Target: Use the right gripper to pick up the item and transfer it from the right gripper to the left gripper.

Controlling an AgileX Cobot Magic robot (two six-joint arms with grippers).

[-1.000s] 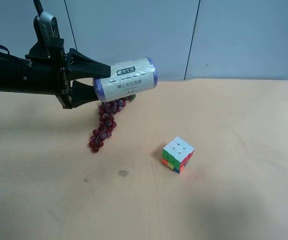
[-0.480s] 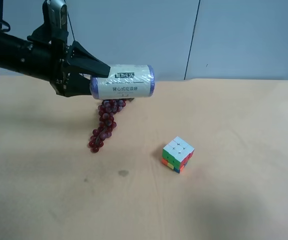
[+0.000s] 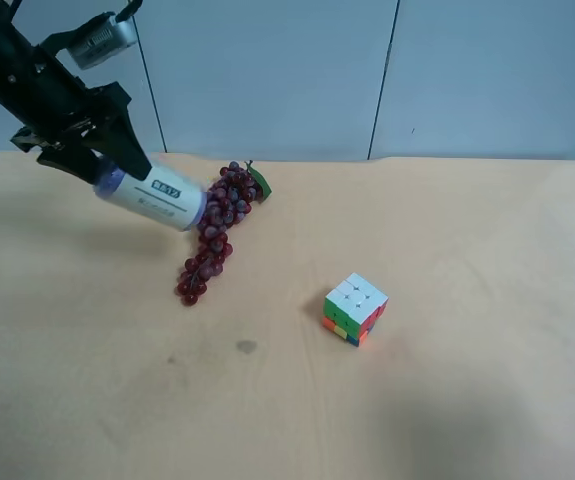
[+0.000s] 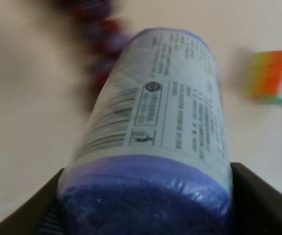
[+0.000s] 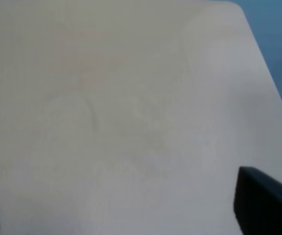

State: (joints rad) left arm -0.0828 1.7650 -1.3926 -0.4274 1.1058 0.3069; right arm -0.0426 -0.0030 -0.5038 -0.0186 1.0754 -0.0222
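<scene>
The item, a cream-white can with blue-purple ends, is held by my left gripper, the black one with the grey camera module, at the exterior high view's left. The can tilts downward, its free end close to the grapes. In the left wrist view the can fills the frame between the jaws of the left gripper. My right gripper is open and empty over bare table; only its finger edges show in the right wrist view. It is out of the exterior high view.
A bunch of purple grapes lies just beside the can's free end. A multicoloured cube sits near the middle of the beige table. A blue-grey wall stands behind.
The left arm has swung up and back toward the view's left. The can has turned from level to pointing down at the table, ending beside the grapes.
</scene>
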